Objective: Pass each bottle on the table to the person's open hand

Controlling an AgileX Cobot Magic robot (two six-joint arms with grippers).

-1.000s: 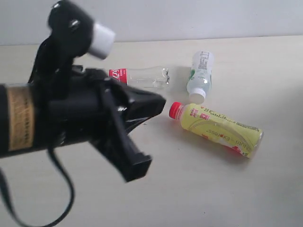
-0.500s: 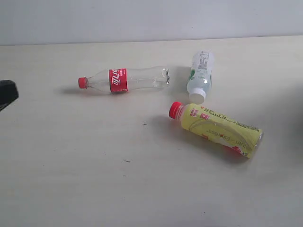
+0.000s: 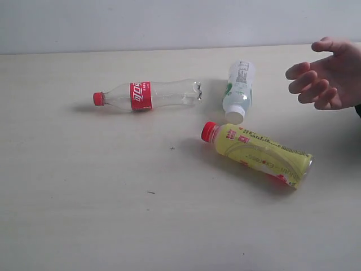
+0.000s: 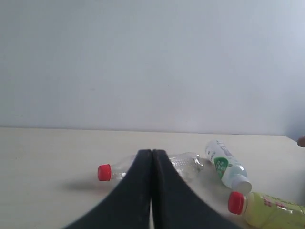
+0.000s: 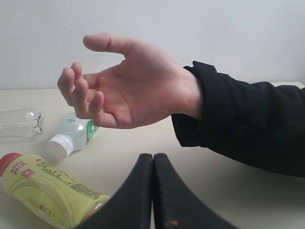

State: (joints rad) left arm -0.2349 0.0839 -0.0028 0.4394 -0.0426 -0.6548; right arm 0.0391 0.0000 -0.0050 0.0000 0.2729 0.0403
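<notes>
The bottles are seen lying on their sides on the table (image 3: 84,197), three of them in view. The clear bottle with the red cap and red label (image 3: 148,95) is laid crosswise toward the far edge in the exterior view, its cap turned to the left and its base near the white-green labelled bottle (image 3: 238,90), with a narrow gap between them. The latter is laid with its white cap toward the near side, just beside the shoulder of the yellow bottle with the red cap (image 3: 259,153); whether they touch cannot be told. The yellow bottle is set slantwise, its cap pointed toward the middle of the table. The person's open hand (image 3: 327,76) is held above the table at the right, palm exposed, fingers loosely curled, thumb raised, at the end of a black sleeve (image 5: 238,119). The left gripper (image 4: 152,151) is closed, its black fingers pressed together, and the right gripper (image 5: 153,155) is likewise closed below the hand.
</notes>
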